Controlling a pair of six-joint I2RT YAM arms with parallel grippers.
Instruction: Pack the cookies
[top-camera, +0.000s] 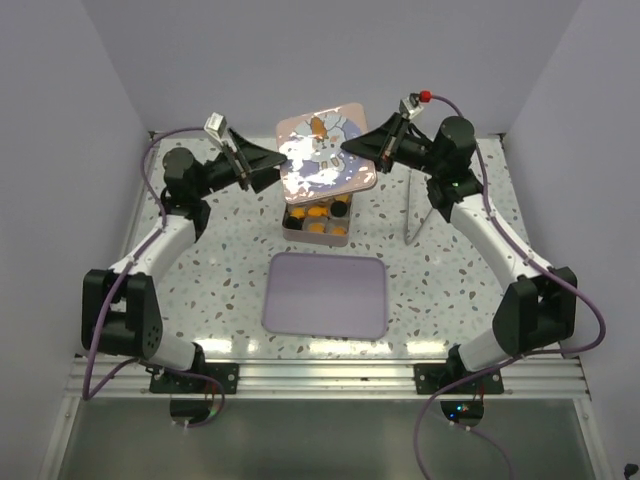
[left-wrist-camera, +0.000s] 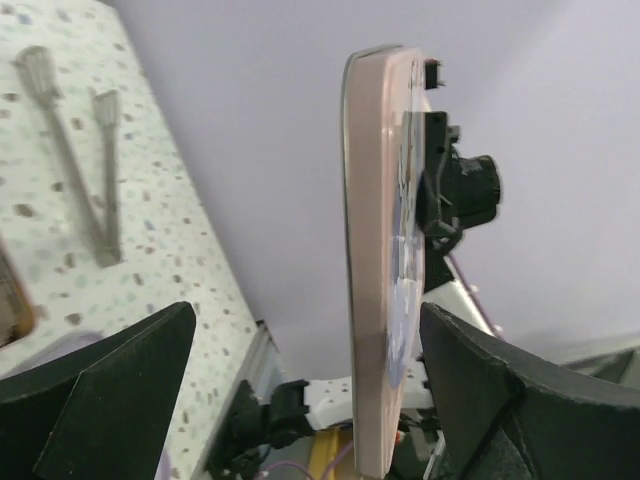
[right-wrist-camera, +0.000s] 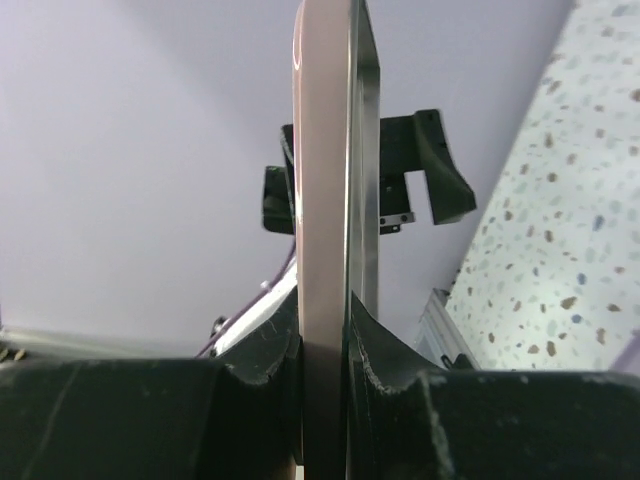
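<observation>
The cookies (top-camera: 318, 212), Ben: where are they?

In the square tin (top-camera: 316, 240), Ana, out on the speckled desk (top-camera: 200, 270) between the two arms. From above I can see orange ones in the nearer compartments and a black one at the right. The far part of the tin is hidden under the lid (top-camera: 325, 150), so I cannot count them all.

Is the lid on, then?

No. It hangs tilted above the tin's far side, a pink lid with a picture on top, partly washed out by glare.

Who has hold of it?

The right gripper (right-wrist-camera: 325, 350). Its jaws are pinched tight on the lid's right edge; its wrist camera shows the thin edge clamped between the two black fingers.

And the left gripper (left-wrist-camera: 305, 310)?

Its jaws are spread wide and hold nothing. In its wrist view the lid's left edge stands upright between the fingers, closer to one of them, with neither pressing on it.

Anything else on the desk?

A lavender tray (top-camera: 325, 293) lies just in front of the tin, nearer the arm bases. A pair of metal tongs (top-camera: 415, 215) lies to the right of the tin, under the right arm.
</observation>
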